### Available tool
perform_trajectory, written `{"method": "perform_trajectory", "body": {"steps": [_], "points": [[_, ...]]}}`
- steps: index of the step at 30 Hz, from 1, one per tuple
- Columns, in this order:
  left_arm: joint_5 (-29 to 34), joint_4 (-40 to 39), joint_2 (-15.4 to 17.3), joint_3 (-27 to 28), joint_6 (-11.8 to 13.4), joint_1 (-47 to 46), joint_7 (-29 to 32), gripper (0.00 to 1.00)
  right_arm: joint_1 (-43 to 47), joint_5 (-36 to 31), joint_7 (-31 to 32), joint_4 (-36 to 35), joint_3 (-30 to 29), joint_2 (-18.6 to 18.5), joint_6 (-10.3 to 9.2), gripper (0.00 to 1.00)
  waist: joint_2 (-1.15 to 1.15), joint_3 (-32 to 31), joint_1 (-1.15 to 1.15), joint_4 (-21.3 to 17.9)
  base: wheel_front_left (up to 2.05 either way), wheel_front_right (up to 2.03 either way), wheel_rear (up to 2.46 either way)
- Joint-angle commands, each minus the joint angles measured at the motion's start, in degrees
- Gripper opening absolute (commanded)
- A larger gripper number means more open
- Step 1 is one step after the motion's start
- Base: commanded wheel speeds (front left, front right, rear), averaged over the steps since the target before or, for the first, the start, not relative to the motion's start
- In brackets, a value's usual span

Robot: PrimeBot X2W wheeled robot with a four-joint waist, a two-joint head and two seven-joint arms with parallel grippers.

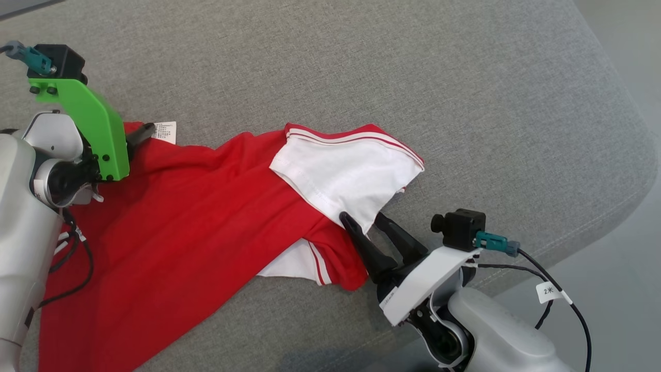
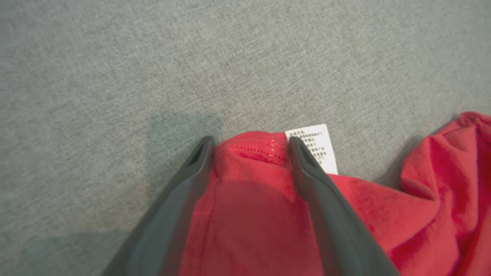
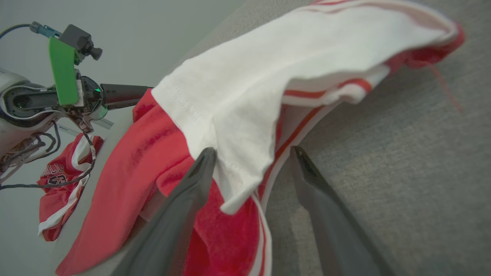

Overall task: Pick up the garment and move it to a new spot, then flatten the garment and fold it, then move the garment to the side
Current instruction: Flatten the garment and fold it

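Left end effector (image 2: 249, 143) wide open astride garment (image 2: 249, 214) corner by label (image 2: 316, 147); right end effector (image 1: 361, 219) wide open astride white sleeve (image 1: 341, 170); nothing clamped.

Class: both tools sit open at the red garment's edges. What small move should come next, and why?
Probably close both. The left tool straddles the garment at its hem, beside the white label; the right tool straddles the white sleeve at its corner. Cloth lies within each open tool, so nothing is gripped yet.
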Motion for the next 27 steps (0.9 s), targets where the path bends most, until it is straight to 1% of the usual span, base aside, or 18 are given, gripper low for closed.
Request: {"method": "perform_trajectory", "body": {"steps": [1,2,3,4,5,6,7,8,12,19,24,27], "points": [[0.0,0.9,0.1,-0.4,-0.1,-0.8,0.3,1.00,-1.0,0.6,-0.4,0.1,0.6,-0.3,0.00,1.00,0.00,0.3,0.00,-0.2,0.00,0.00,0.00],[-0.2,1.2,-0.1,-0.7,-0.1,-0.9,0.7,1.00,-1.2,0.7,-0.5,-0.1,0.9,-0.4,0.00,1.00,0.00,0.3,0.00,-0.1,0.00,0.00,0.00],[-0.4,1.5,-0.3,-0.9,-0.2,-0.9,0.9,1.00,-1.3,1.0,-0.6,-0.2,1.2,-0.6,0.00,0.95,0.00,0.3,0.00,-0.1,0.00,0.00,0.00],[-0.8,1.7,-0.4,-1.3,-0.2,-1.2,1.5,0.64,-1.4,1.3,-0.6,-0.4,1.7,-0.8,0.00,0.49,0.00,0.2,0.00,0.1,0.00,0.00,0.00],[-1.1,1.7,-0.5,-1.5,-0.2,-1.3,1.6,0.44,-1.5,1.5,-0.6,-0.5,1.8,-1.0,0.00,0.32,0.00,0.1,0.00,0.2,0.00,0.00,0.00],[-1.3,1.8,-0.5,-1.7,-0.2,-1.4,1.9,0.29,-1.5,1.4,-0.6,-0.5,2.0,-1.1,0.00,0.12,0.00,0.0,0.00,0.3,0.00,0.00,0.00],[-1.5,1.8,-0.6,-1.8,-0.2,-1.4,2.1,0.05,-1.5,1.4,-0.6,-0.7,1.9,-1.2,0.00,0.00,0.00,-0.2,0.00,0.4,0.00,0.00,0.00],[-1.7,1.7,-0.7,-2.0,-0.2,-1.4,2.2,0.00,-1.5,1.4,-0.6,-0.8,1.8,-1.2,0.00,0.00,0.00,-0.3,0.00,0.5,0.00,0.00,0.00],[-2.6,0.4,-0.8,-2.7,-0.2,-1.3,1.9,0.00,-1.0,0.9,-0.6,-1.2,1.3,-1.5,0.00,0.00,0.00,-0.9,0.00,0.8,0.00,0.00,0.00],[-5.2,-1.5,-0.6,-3.0,-0.2,-0.6,-1.4,0.00,0.7,0.8,-0.7,-2.7,-0.1,-2.5,0.00,0.00,0.00,-3.3,0.00,1.7,0.00,0.00,0.00],[-7.1,-2.8,-0.9,-2.9,-0.2,0.5,-5.3,0.00,2.4,2.8,-0.6,-6.8,-2.5,-3.8,0.00,0.00,0.00,-6.8,0.00,3.3,0.00,0.00,0.00],[-8.9,-3.5,-1.1,-2.4,-0.2,1.1,-8.2,0.00,3.7,4.5,-0.6,-10.4,-5.1,-5.0,0.01,0.00,0.00,-9.4,0.00,4.6,0.00,0.00,0.00]]}}
